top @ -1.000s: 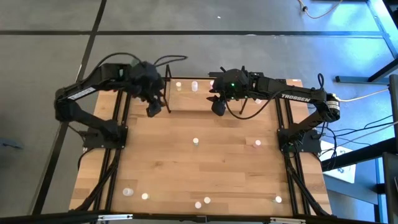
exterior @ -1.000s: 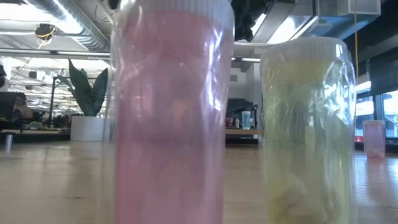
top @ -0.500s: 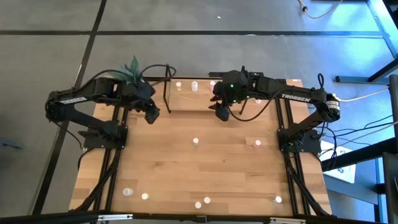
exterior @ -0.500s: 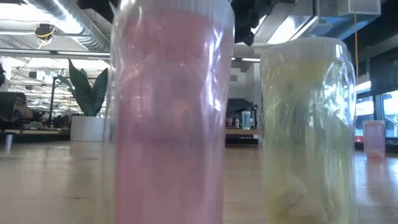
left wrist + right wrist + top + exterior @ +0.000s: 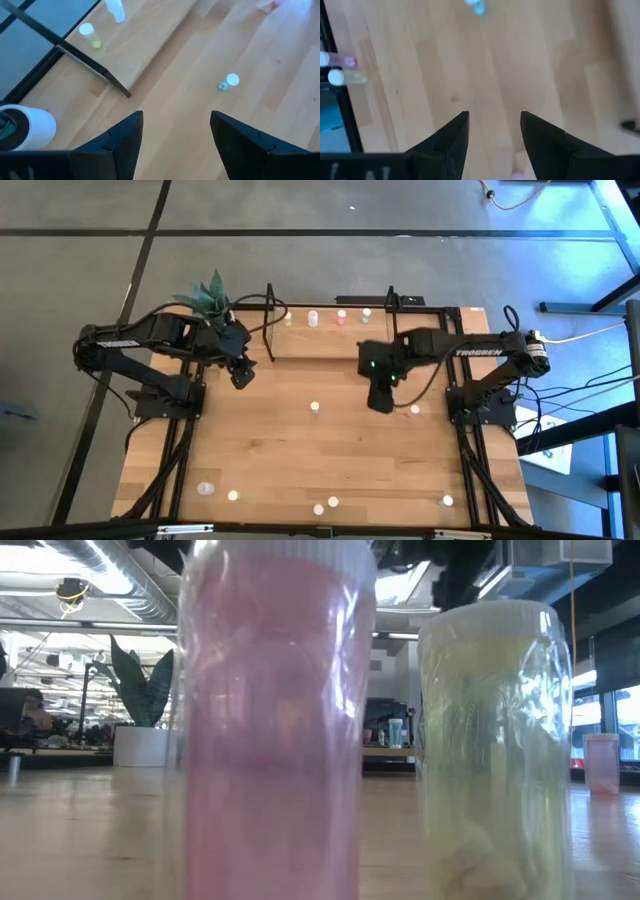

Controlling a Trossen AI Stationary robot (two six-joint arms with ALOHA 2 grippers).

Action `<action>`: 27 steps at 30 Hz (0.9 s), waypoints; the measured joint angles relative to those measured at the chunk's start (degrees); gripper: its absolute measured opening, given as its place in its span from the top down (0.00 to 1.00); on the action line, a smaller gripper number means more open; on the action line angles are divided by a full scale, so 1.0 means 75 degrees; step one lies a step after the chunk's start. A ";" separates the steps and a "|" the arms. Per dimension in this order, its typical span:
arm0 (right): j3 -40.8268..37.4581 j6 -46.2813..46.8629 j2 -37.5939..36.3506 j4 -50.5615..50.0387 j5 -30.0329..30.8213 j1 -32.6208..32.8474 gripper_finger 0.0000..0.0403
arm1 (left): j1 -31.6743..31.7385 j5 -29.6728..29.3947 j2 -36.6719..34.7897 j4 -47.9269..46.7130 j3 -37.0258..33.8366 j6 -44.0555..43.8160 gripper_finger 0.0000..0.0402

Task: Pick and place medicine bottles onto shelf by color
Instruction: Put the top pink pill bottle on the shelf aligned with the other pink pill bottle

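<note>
Four bottles stand in a row on the shelf at the far edge of your desk: a yellowish one at the left end, then a white one, a pink one and a greenish one. Your left hand hangs over the desk just near of the shelf's left black frame, beside the potted plant, its fingers spread apart with nothing between them. Your right hand hovers over the middle of the desk, right of centre, fingers parted and empty too. Just right of it stands a pink bottle; a greenish bottle stands at the desk's centre, between the two hands. Along the near edge you have five more bottles: two at the left, two near the middle, and one at the right. At desk height, a pink bottle and a yellowish bottle fill the low view, standing upright side by side.
</note>
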 joint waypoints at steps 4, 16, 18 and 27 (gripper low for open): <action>0.0000 0.0982 -0.0220 -0.0237 0.0175 0.0644 0.56 | -0.0148 -0.0007 0.0000 0.0002 0.0000 0.0204 0.44; 0.0003 0.2251 -0.1028 -0.2224 0.1212 0.2002 0.56 | -0.0465 -0.0369 0.0000 0.0058 0.0000 0.0269 0.44; 0.0003 0.2233 -0.1020 -0.2253 0.1223 0.2023 0.56 | -0.0465 -0.0373 0.0000 0.0062 0.0000 0.0268 0.44; 0.0003 0.1383 -0.1017 -0.2549 0.1232 0.2023 0.56 | -0.0474 -0.0379 0.0000 0.0072 0.0000 0.0266 0.44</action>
